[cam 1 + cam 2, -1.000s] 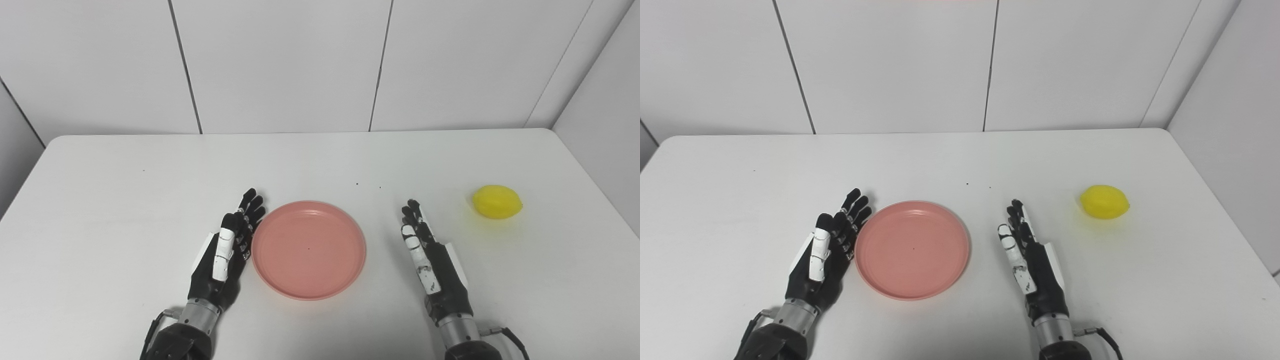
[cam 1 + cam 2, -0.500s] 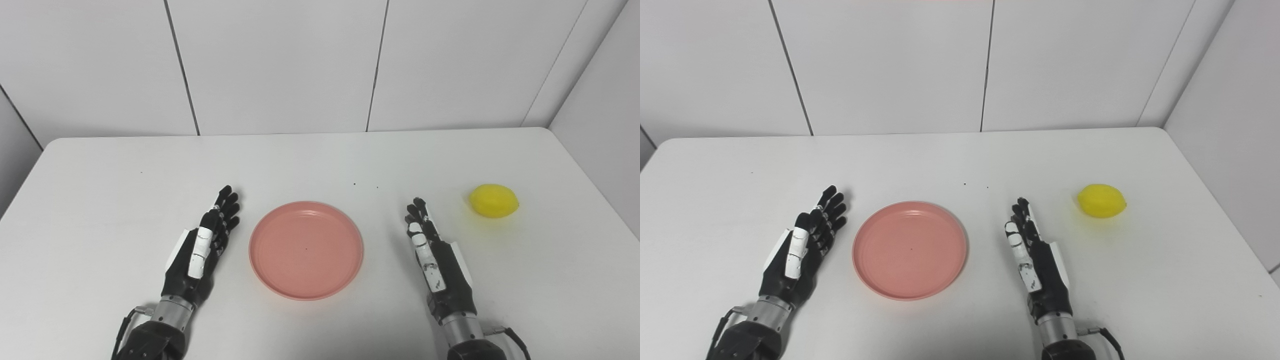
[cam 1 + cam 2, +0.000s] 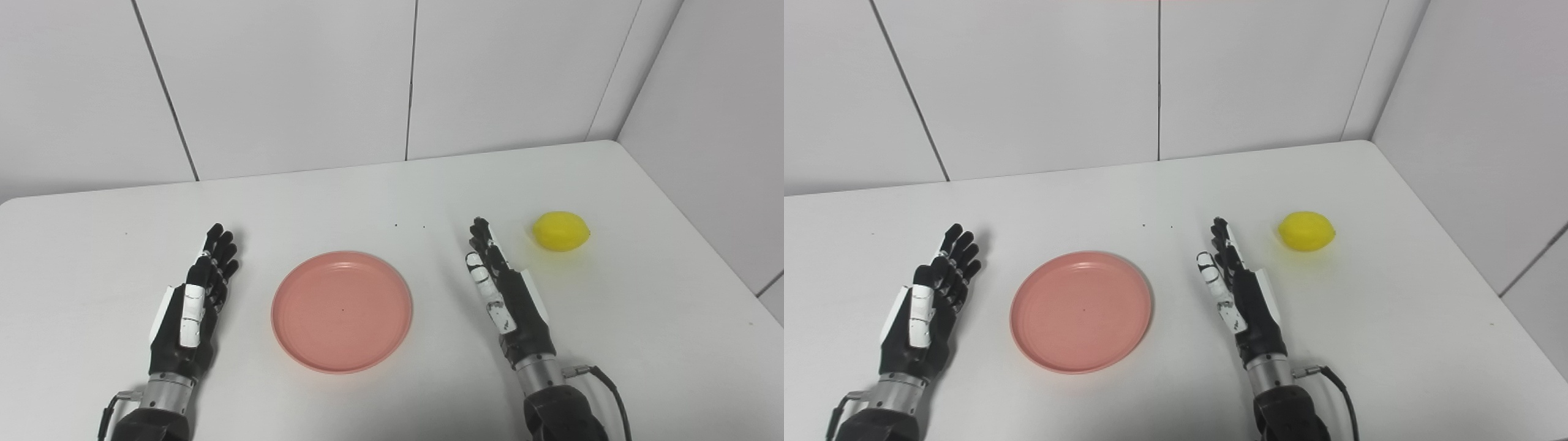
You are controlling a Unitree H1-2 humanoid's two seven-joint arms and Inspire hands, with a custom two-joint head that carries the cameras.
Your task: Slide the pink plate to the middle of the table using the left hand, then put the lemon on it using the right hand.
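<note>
Held upright with fingers extended and empty, my left hand (image 3: 193,309) sits clear of the pink plate (image 3: 342,310); my right hand (image 3: 505,294), likewise empty, points forward, to the left of the lemon (image 3: 560,231), ready to reach.

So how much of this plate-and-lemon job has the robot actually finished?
The pink plate already sits roughly mid-table, and the left hand is open beside it, apart from it, so the sliding looks done. The right hand is open and empty, fingers pointing forward, to the left of the lemon, which rests untouched on the table. Picking it up and placing it on the plate remains.
</note>
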